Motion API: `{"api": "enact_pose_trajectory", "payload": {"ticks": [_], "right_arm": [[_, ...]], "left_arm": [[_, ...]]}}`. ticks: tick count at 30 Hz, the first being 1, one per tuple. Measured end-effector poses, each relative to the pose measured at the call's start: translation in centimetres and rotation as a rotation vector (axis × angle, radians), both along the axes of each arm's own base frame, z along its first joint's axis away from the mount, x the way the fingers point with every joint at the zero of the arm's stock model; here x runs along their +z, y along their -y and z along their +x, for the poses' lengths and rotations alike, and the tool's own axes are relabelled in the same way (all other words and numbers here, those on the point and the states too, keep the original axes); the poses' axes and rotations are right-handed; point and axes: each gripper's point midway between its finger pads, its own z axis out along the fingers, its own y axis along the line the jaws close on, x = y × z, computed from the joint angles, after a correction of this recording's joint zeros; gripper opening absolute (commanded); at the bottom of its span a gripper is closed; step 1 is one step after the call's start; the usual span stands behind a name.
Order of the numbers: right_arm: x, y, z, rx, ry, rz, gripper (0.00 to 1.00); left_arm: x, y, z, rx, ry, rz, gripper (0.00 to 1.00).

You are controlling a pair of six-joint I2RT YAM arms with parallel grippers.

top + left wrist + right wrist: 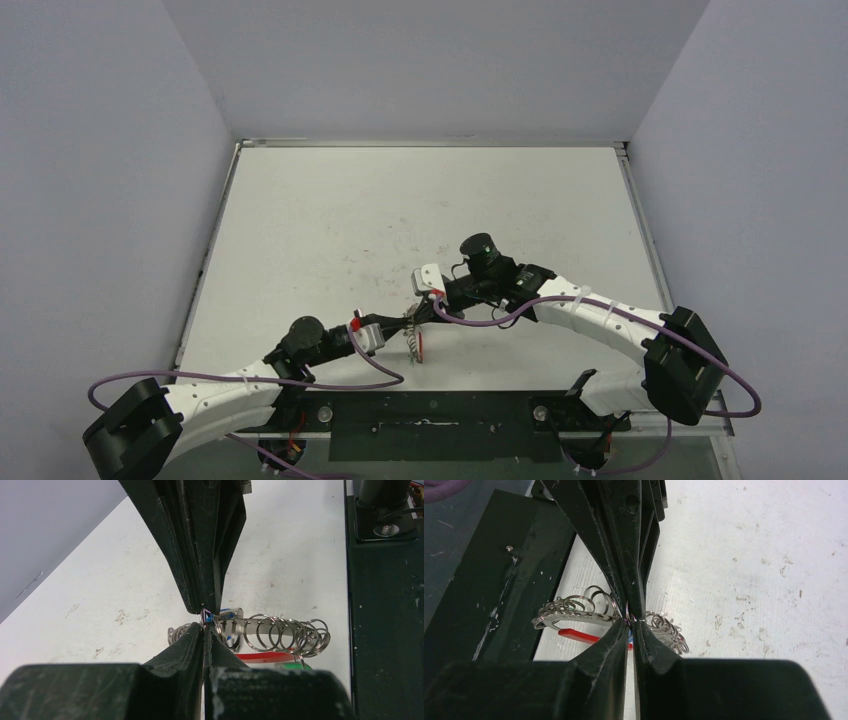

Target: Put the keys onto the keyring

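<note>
The keyring [280, 632] is a silvery strip threaded with several wire loops and a red curved piece [265, 656]; it hangs low over the table's front middle [415, 340]. My left gripper [204, 626] is shut on one thin loop of it. My right gripper [629, 622] meets it tip to tip and is closed to a hairline gap on the blue key's [223, 614] head, which sits right at the pinch point. In the right wrist view, blue [630, 636] shows just under the tips. A green key [295, 666] peeks out below the red piece.
The black mounting rail [430, 412] runs along the near table edge, close under the keyring. Purple cables [480, 322] loop beside both arms. The white table [400, 210] is scuffed and walled left, right and back.
</note>
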Motion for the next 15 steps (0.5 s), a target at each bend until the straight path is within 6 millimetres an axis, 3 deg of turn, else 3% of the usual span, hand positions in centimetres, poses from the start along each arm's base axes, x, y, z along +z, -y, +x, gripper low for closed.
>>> {"api": "enact_pose_trajectory", "payload": {"ticks": [9, 12, 15], "right_arm": [[0.03, 0.24, 0.03, 0.018, 0.027, -0.017, 0.14], [0.06, 0.24, 0.06, 0.017, 0.027, -0.017, 0.11], [0.07, 0.22, 0.05, 0.017, 0.026, -0.016, 0.0]], "left_arm": [[0.31, 0.03, 0.01, 0.0, 0.008, -0.01, 0.0], [0.34, 0.03, 0.02, 0.0, 0.009, -0.011, 0.0], [0.36, 0.05, 0.03, 0.0, 0.01, -0.012, 0.0]]}}
